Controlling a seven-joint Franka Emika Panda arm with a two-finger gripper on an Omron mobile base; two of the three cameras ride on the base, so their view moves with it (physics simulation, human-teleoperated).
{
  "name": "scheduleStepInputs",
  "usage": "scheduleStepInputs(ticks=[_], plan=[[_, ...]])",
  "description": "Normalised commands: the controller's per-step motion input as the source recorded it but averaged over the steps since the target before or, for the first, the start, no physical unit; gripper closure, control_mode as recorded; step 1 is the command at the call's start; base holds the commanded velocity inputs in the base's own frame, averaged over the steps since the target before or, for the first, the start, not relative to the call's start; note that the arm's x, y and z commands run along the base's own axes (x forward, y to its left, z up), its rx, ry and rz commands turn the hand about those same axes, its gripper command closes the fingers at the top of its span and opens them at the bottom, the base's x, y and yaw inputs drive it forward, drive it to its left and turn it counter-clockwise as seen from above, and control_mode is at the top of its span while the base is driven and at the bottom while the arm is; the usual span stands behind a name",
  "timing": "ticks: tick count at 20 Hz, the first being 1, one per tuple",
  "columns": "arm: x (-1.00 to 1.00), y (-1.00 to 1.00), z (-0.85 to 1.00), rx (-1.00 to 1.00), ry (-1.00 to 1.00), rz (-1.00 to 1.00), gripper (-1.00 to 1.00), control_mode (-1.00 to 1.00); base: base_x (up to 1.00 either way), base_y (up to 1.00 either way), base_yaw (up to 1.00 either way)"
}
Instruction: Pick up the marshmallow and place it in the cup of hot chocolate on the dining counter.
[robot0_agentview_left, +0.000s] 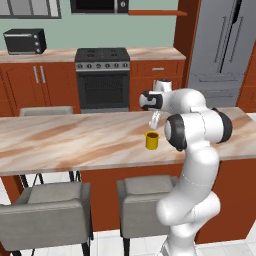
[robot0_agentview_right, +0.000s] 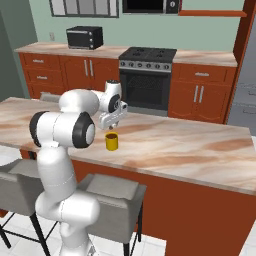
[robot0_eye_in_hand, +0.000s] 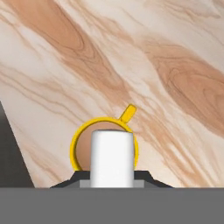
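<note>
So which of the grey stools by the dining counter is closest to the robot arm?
The right-hand grey padded stool, right beside the arm's white base; the other grey stool stands further left along the veined marble dining counter.

A glossy white robot arm (robot0_agentview_left: 192, 200) built of rounded, bulbous segments, with dark charcoal bands ringing its joints. A slim white wrist, carrying a dark round cap, leads to the pale grey end effector (robot0_agentview_right: 111, 120) with small dark tips.
</note>
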Motion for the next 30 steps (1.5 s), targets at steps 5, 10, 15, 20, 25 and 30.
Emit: scheduleStepInputs(ticks=[5,10,15,20,25,30], plan=[[-0.16,0.00,-0.02,0.00,0.01,-0.04,1.00,-1.00,0.00,0.00,0.00],[-0.14,0.00,-0.06,0.00,0.00,-0.01,1.00,-1.00,0.00,0.00,0.00],[-0.01,0.00,-0.19,0.00,0.06,0.00,1.00,-1.00,0.00,0.00,0.00],[0.00,0.00,-0.13,-0.01,0.06,0.00,1.00,-1.00,0.00,0.00,0.00],[0.05,0.00,-0.03,0.00,0.03,0.00,1.00,-1.00,0.00,0.00,0.00],[0.00,0.01,-0.06,0.00,0.03,0.00,1.00,-1.00,0.00,0.00,0.00]])
